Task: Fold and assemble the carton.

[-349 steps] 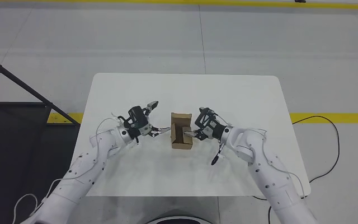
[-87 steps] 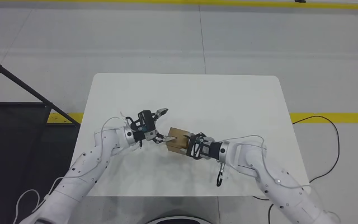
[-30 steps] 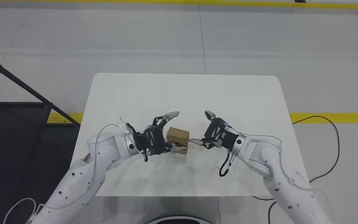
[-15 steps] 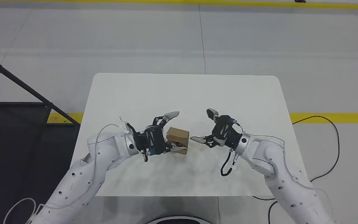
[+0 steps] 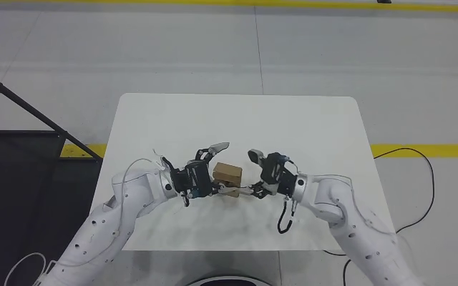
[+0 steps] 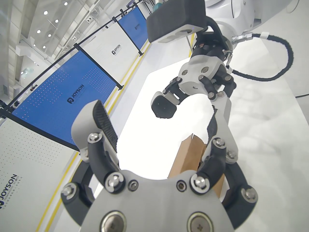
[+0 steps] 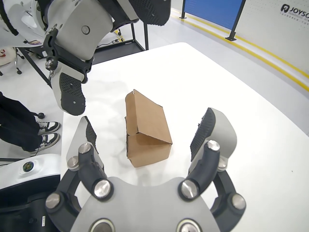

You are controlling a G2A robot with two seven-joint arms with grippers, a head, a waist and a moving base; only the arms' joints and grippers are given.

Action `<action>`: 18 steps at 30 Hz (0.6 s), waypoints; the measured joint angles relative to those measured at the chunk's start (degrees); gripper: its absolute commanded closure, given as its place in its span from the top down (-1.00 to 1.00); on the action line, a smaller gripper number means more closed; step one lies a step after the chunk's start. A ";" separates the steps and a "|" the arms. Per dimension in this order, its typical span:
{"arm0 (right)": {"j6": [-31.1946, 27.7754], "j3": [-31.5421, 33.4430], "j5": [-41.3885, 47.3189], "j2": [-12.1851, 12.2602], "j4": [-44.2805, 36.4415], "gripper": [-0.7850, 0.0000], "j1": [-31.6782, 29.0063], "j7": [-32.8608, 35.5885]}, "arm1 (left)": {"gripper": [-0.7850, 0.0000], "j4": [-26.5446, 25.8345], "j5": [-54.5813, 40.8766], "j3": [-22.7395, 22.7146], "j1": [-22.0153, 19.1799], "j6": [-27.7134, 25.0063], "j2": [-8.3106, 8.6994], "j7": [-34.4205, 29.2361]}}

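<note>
My left tool [image 6: 154, 124] and right tool [image 5: 250, 173] are both spread wide and hold nothing. The brown carton [image 5: 228, 172], its flaps folded over, lies on the white table [image 5: 308, 129], just left of centre in the top view. The left tool flanks it from the left and the right tool faces it from the right. Their lower fingertips nearly meet beside its lower right corner.

My white left arm lies in from seven o'clock, its grey, black-padded left gripper [image 5: 227, 169] spread wide, facing three o'clock. My white right arm enters from five o'clock. Its matching right gripper [image 5: 247, 173] also gapes, facing nine o'clock, with the two grippers' lower fingertips close together.
</note>
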 measured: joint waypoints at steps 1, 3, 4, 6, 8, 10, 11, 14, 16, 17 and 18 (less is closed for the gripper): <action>0.07 -0.29 0.28 -0.11 0.17 1.00 0.26 0.68 | 1.00 0.00 0.00 0.00 0.00 0.00 0.00 0.00; 0.47 -0.85 0.43 -0.34 0.46 1.00 0.91 2.31 | 1.00 0.00 0.00 0.00 0.00 0.00 0.00 0.00; 0.81 -1.03 0.17 -0.43 0.47 1.00 1.16 3.02 | 1.00 0.00 0.00 0.00 0.00 0.00 0.00 0.00; 2.04 -1.28 -0.67 -0.59 0.24 0.91 1.48 4.25 | 1.00 0.00 0.00 0.00 0.00 0.00 0.00 0.00; 3.04 -1.31 -1.32 -0.69 0.08 0.85 1.55 4.85 | 1.00 0.00 0.00 0.00 0.00 0.00 0.00 0.00; 3.71 -1.25 -1.85 -0.77 0.02 0.80 1.53 5.14 | 1.00 0.02 -0.01 -0.01 0.01 0.01 0.00 -0.01; 3.70 -1.19 -1.86 -0.80 0.04 0.81 1.51 5.14 | 1.00 0.25 -0.21 -0.09 0.13 0.25 -0.01 -0.19; 3.36 -0.84 -1.79 -0.85 0.30 0.76 1.47 4.98 | 1.00 2.63 -2.31 -1.04 0.18 2.11 -0.12 -1.87; 3.27 -0.65 -1.81 -0.88 0.34 0.75 1.40 4.95 | 1.00 4.09 -3.02 -1.55 -0.30 2.90 -0.18 -3.21; 3.20 -0.58 -1.83 -0.90 0.31 0.74 1.38 4.95 | 1.00 4.65 -3.25 -1.67 -0.44 3.19 -0.21 -3.58; 3.02 -0.49 -1.85 -0.92 0.27 0.73 1.34 4.90 | 1.00 5.51 -3.86 -1.92 -0.64 3.39 -0.24 -3.86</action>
